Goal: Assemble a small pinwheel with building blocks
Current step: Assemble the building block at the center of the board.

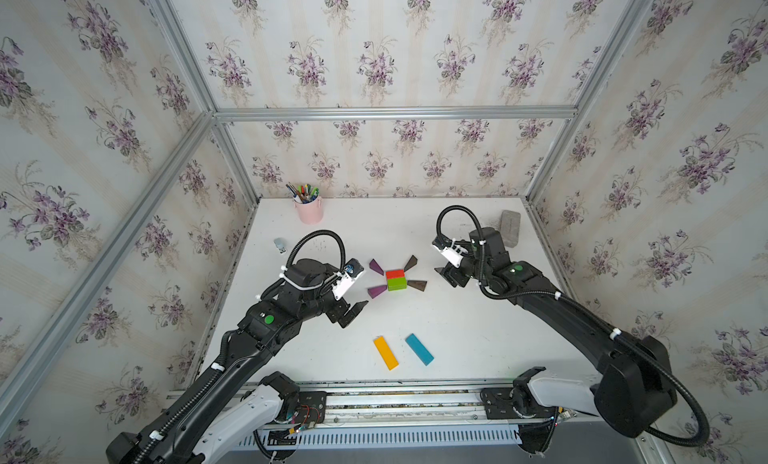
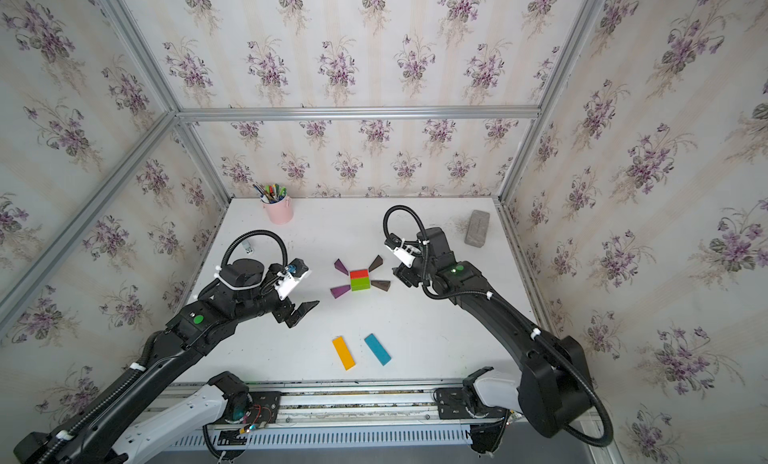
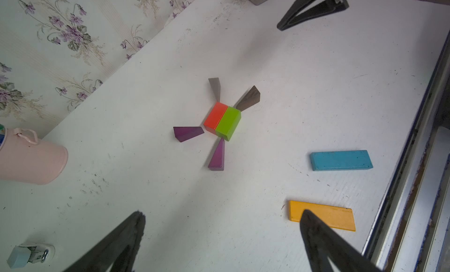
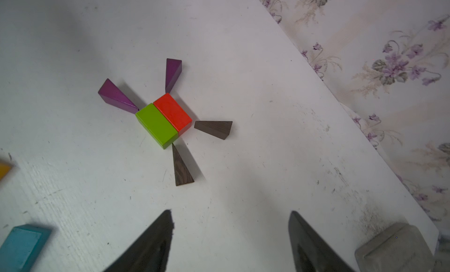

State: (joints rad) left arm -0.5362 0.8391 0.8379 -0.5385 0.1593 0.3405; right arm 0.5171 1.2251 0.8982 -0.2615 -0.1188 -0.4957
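My left end effector (image 3: 222,212) and right end effector (image 4: 230,211) are both spread and empty, flanking the pinwheel (image 1: 395,280) on the surface (image 1: 457,337). Its red brick (image 1: 395,273) sits against its green brick (image 1: 397,284). The purple wedges (image 1: 376,266) and brown wedges (image 1: 417,285) point their thin tips inward. The yellow bar (image 1: 385,352) and blue bar (image 1: 419,349) lie apart nearer my base, long axes slanting alike.
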